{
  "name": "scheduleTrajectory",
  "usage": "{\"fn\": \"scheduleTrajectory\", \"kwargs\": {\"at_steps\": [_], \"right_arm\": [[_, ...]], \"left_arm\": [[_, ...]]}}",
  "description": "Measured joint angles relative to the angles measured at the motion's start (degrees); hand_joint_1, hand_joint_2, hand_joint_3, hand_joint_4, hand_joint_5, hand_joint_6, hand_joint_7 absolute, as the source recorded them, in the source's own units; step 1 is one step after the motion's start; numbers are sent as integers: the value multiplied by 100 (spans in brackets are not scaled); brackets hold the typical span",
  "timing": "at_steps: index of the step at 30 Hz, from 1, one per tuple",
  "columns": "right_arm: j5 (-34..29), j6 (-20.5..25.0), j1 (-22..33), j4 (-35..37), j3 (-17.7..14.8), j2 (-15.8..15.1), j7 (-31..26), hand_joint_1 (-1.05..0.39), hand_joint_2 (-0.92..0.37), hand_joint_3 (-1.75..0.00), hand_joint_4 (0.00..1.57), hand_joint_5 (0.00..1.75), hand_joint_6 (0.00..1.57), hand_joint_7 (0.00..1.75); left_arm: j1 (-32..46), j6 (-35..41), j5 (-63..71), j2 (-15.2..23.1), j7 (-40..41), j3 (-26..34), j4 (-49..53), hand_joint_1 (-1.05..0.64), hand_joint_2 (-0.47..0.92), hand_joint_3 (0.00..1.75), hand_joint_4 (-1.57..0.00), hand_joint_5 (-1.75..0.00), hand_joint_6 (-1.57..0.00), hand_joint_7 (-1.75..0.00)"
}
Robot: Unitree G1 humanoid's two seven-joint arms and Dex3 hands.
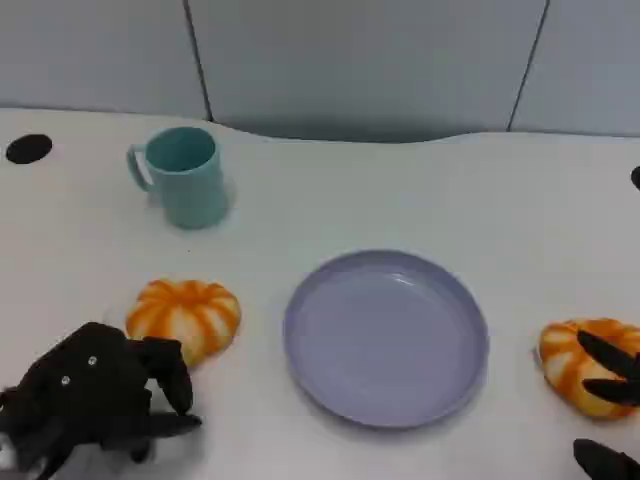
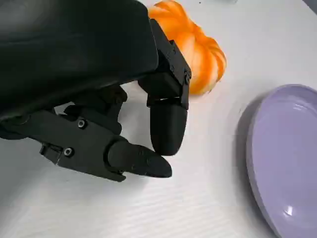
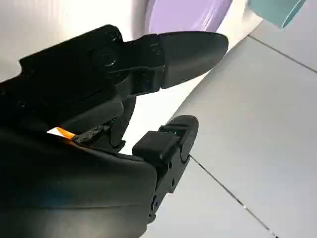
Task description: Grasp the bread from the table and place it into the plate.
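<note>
Two orange-and-white striped bread rolls lie on the white table, one on each side of the purple plate point(image 1: 385, 340). The left bread point(image 1: 185, 315) sits just beyond my left hand point(image 1: 95, 395), whose fingers are closed and hold nothing. In the left wrist view the bread point(image 2: 198, 54) lies beside the fingers point(image 2: 166, 134), with the plate point(image 2: 287, 158) beside it. My right hand point(image 1: 612, 390) reaches over the right bread point(image 1: 570, 365). Its fingers lie across the top and the thumb stays apart below. A sliver of that bread point(image 3: 63, 133) shows under the right hand point(image 3: 99, 124).
A teal cup point(image 1: 188, 178) stands at the back left of the table, well behind the left bread. A black round mark point(image 1: 28, 148) sits at the far left edge. A grey panelled wall rises behind the table.
</note>
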Motion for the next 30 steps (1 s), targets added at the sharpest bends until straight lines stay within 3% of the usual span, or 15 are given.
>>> {"fn": "scheduleTrajectory", "kwargs": {"at_steps": [17, 22, 27, 30], "right_arm": [[-6, 11, 4, -4, 0, 0, 0, -33, -92, -33, 68, 43, 63, 0], [-6, 10, 1, -4, 2, 0, 1, -33, -92, -33, 69, 44, 63, 0], [-33, 7, -18, -4, 7, 1, -2, -33, -92, -33, 70, 45, 63, 0], [-43, 46, -10, -31, 15, 23, -2, -33, -92, -33, 70, 45, 63, 0]], "left_arm": [[2, 27, -22, -8, 15, 11, -20, -31, 80, 18, -81, -175, -63, -175], [74, -55, -188, -163, 156, 200, -13, -29, 80, 18, -80, -175, -62, -175], [192, -1337, -141, -287, 595, 288, 170, -24, 82, 20, -82, -175, -58, -175], [206, -2558, 319, -260, 1135, 276, 368, -25, 84, 20, -80, -175, -55, -175]]}}
